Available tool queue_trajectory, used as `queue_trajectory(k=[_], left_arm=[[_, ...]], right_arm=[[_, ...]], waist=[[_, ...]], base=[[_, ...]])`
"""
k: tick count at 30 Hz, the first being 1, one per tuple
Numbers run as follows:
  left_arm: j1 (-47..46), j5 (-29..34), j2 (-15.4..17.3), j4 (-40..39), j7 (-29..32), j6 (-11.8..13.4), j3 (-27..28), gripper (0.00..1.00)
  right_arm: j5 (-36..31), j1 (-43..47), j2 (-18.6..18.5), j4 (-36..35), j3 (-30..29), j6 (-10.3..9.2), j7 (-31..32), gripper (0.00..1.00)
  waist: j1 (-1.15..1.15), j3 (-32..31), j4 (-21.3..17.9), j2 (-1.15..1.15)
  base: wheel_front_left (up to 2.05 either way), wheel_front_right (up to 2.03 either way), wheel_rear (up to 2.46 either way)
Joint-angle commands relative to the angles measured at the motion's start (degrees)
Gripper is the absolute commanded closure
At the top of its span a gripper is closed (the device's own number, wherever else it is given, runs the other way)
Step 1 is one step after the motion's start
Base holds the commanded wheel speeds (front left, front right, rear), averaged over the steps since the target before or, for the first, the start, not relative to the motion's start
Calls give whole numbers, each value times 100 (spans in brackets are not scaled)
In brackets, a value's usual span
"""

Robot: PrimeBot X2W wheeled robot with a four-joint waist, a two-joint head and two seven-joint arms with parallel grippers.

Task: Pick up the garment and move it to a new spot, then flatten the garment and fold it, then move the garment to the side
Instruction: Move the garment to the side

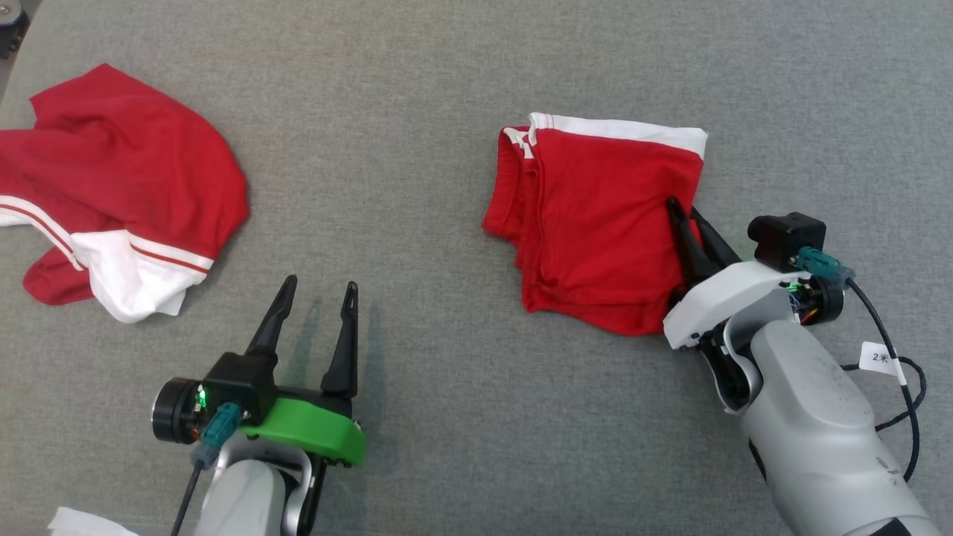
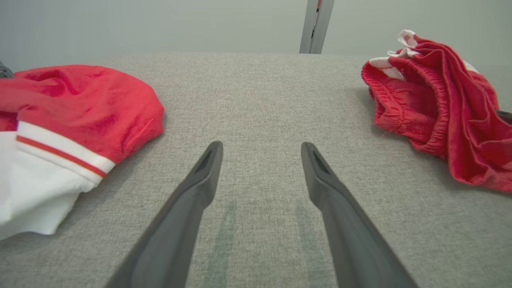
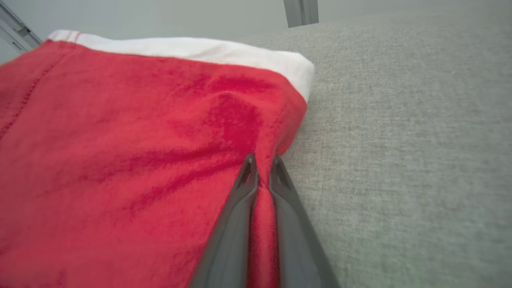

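From the head: nipping the right edge of the folded garment [image 1: 595, 223] with the right fingers [image 1: 683, 238] on the right half of the tabletop [image 1: 417, 149], with the left fingers [image 1: 274, 316] spread wide and empty, well off to its left. From the left wrist: lies far right, well apart. From the right wrist: pinched tight on a red fold below the white band [image 3: 192, 50], so probably the right arm's sideways pull.

folded garment [image 1: 603, 223]: 1 | crumpled garment [image 1: 126, 164]: 1 | fingers [image 1: 269, 321]: 4
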Motion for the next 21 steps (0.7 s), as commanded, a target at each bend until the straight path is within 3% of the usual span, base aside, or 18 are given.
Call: queue_trajectory(k=[1,7,15,21], left_arm=[[63,34,63,-28,-4,13,29,0],[174,103,168,-140,-4,13,-216,0],[212,118,209,-319,-4,13,-731,0],[263,79,234,-305,-4,12,-1020,0]], right_arm=[[15,271,-9,26,-29,-7,18,100],[-65,515,-29,-300,-56,-9,15,100],[-155,854,-22,-528,83,-8,12,100],[-241,1053,-13,-580,144,-8,10,100]], waist=[[0,-112,-173,0],[0,-378,-846,0],[0,-681,-2166,0],[0,-767,-2902,0]], base=[[0,0,0],[0,0,0],[0,0,0],[0,0,0]])
